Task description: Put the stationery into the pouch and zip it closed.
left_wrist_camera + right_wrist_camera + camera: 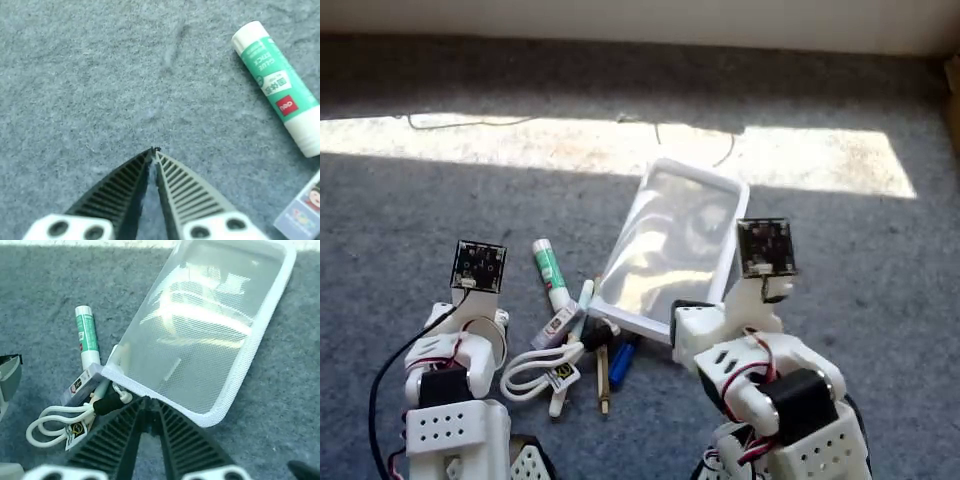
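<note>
Two claws, and both are pressed together, finger against finger. The left claw [153, 152] points down at the bare grey carpeted surface [85, 75], with the green-and-white glue stick [278, 82] lying near it and a small printed packet [301, 216] just past the stick's white end. Over on the other side, the right claw [149, 404] has its tips right at the near edge of the white mesh pouch [210, 325]; we cannot tell whether they touch it. The pouch lies flat ahead of the right arm. We see the stationery outside it, bunched at its near corner: glue stick, packet, a looped white cable [532, 368], a blue pen [623, 362] and a tan pencil [603, 385].
</note>
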You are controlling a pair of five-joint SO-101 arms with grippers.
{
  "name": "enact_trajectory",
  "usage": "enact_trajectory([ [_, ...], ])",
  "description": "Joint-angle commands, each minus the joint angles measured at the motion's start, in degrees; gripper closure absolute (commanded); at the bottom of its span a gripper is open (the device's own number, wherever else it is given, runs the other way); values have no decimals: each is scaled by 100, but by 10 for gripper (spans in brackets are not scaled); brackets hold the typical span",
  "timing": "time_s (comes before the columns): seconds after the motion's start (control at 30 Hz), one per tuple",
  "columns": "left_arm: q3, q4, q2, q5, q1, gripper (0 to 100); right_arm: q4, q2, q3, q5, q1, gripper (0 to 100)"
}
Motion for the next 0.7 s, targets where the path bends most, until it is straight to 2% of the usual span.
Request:
enact_trajectory([
  [0.0, -224, 44, -75, 53, -66, 986, -127, 813, -426, -237, -725, 955],
  [0.17, -224, 44, -75, 53, -66, 986, -673, 1534, -409, -870, -1147, 832],
  [0.5, -224, 44, -75, 53, -66, 986, -1930, 2325, -400, -1108, -1631, 828],
  [0.67, -224, 44, -75, 53, -66, 986, -1938, 2765, -453, -1134, -1648, 828],
])
